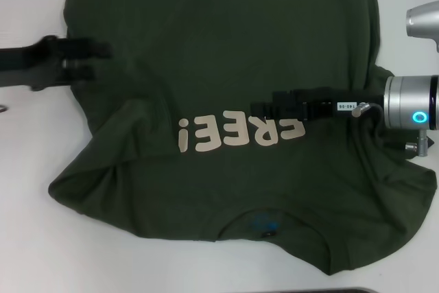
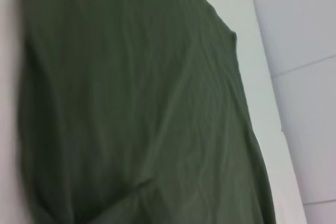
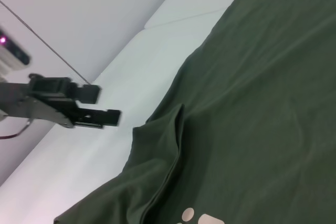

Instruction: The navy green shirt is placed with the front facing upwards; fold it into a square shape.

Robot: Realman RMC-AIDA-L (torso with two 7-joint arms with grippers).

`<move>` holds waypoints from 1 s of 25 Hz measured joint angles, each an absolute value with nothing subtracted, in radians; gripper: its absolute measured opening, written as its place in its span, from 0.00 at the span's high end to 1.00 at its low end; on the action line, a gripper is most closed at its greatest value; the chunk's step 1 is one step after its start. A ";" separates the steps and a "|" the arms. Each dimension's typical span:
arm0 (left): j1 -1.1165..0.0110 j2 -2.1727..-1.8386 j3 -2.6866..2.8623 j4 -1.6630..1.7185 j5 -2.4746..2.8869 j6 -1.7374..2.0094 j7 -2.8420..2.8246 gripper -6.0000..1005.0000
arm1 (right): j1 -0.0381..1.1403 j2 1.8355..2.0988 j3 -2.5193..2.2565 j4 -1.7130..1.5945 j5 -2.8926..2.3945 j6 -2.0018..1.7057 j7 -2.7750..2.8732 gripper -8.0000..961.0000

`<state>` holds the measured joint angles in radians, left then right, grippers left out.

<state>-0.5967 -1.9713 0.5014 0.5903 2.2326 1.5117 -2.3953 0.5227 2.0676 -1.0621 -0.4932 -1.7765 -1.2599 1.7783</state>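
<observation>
The navy green shirt (image 1: 219, 32) lies flat on the white table, front up, its collar and blue neck label (image 1: 264, 224) toward me. The cream lettering (image 1: 240, 134) reads upside down across the chest. My left gripper (image 1: 103, 60) hovers over the shirt's left edge, open and holding nothing; it also shows in the right wrist view as the left gripper (image 3: 107, 106) beside the cloth. My right gripper (image 1: 264, 104) is above the chest, just over the lettering's right end. The left wrist view shows shirt (image 2: 131, 103) fabric and white table. A sleeve fold (image 3: 168, 145) is creased near the lettering.
Bare white table (image 1: 27, 238) shows to the left and along the front. The right arm's silver wrist (image 1: 410, 101) with a blue ring light sits over the shirt's right side. A second silver part (image 1: 422, 22) stands at the far right.
</observation>
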 joint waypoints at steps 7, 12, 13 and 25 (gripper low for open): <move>-0.472 -1.979 0.497 0.758 2.257 1.706 -2.269 0.28 | 0.527 2.062 -1.062 -0.498 -1.776 -1.264 1.780 0.06; -0.436 -1.989 0.497 0.791 2.335 1.709 -2.274 0.28 | 0.537 2.062 -1.063 -0.496 -1.776 -1.264 1.781 0.06; -0.435 -1.990 0.497 0.790 2.347 1.710 -2.274 0.28 | 0.537 2.062 -1.063 -0.497 -1.776 -1.265 1.781 0.06; -0.413 -2.021 0.495 0.798 2.315 1.809 -2.000 0.28 | 0.513 2.045 -1.010 -0.521 -1.782 -1.312 1.698 0.06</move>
